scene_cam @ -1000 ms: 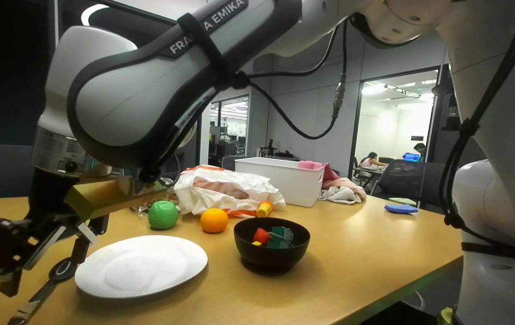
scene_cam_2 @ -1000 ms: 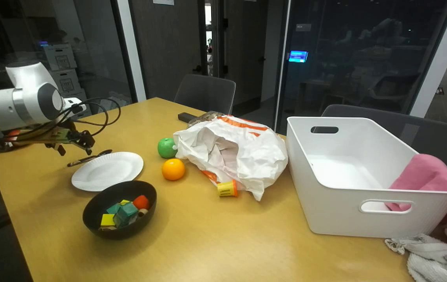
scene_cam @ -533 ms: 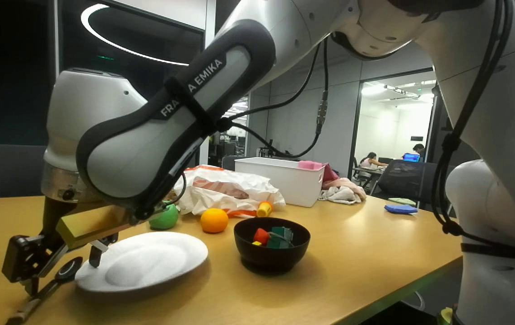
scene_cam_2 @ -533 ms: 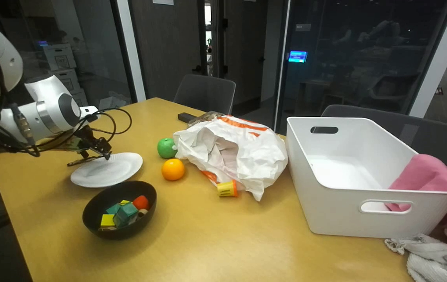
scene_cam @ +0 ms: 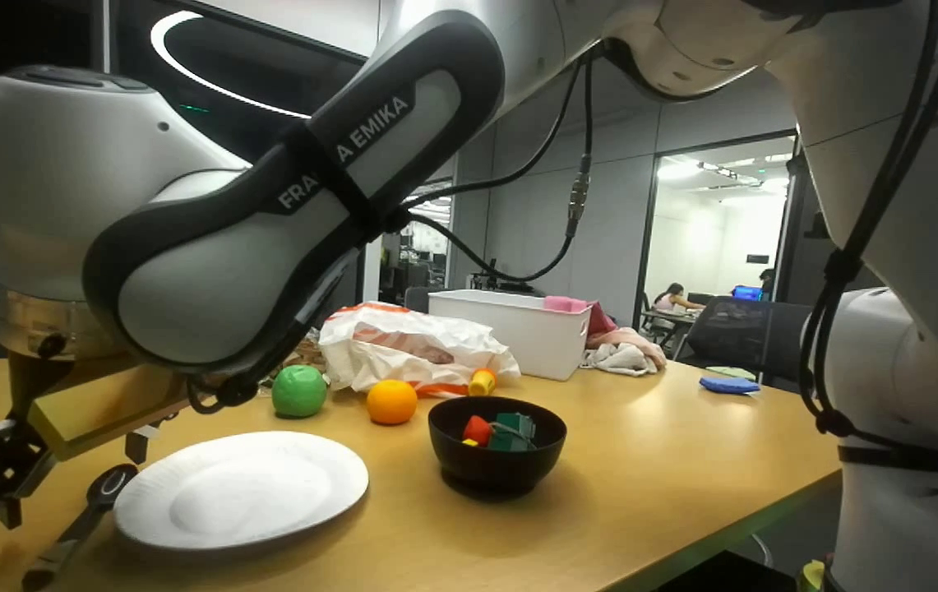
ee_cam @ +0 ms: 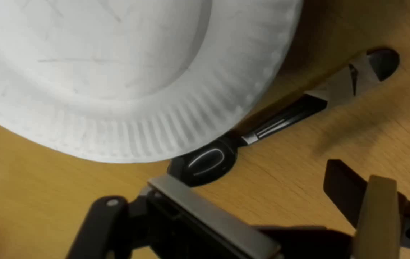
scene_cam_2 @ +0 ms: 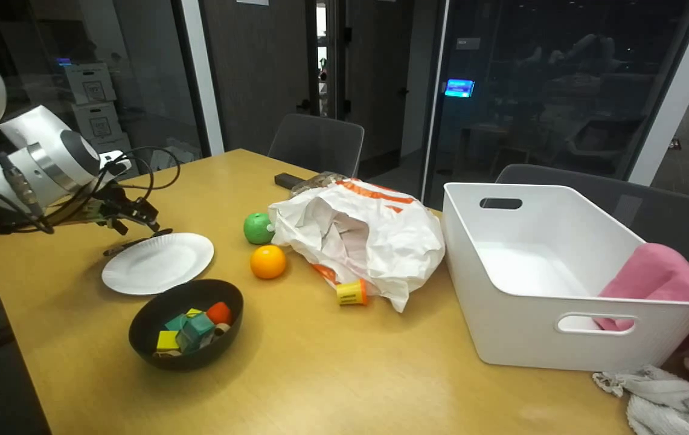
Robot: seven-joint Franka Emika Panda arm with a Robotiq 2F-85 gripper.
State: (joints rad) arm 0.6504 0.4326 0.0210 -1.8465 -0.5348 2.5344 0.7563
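In the wrist view, the black spoon (ee_cam: pixel 288 120) is shown beside the paper plate (ee_cam: pixel 129 82), at 12 o'clock from the widely parted, empty jaws, its long axis laid from 8 o'clock (head) to 2 o'clock (handle).

Plate (ee_cam: pixel 118 79): white, radial fluting along the rim. Spoon (ee_cam: pixel 287 118): glossy black, with a pale grey-beige wrap on the handle. Pincer (scene_cam: pixel 71 481): black, fitted with 1 grey strip and 1 tan strip (as shown in the wrist view). Desk (scene_cam_2: pixel 380 374): honey-yellow, fine wood grain. Bowl (scene_cam: pixel 501 475): plain black. Blocks (scene_cam_2: pixel 197 326): teal and yellow. Green fruit (scene_cam_2: pixel 257 228): uniform bright green. Orange fruit (scene_cam_2: pixel 268 261): uniform orange. Tub (scene_cam_2: pixel 350 293): yellow body, orange end, dark lettering. Bag (scene_cam_2: pixel 401 241): white, orange print. Bin (scene_cam_2: pixel 513 329): plain white. Cloth (scene_cam_2: pixel 658 275): plain pink. Arm (scene_cam: pixel 436 107): off-white and grey, black trim, light lettering.
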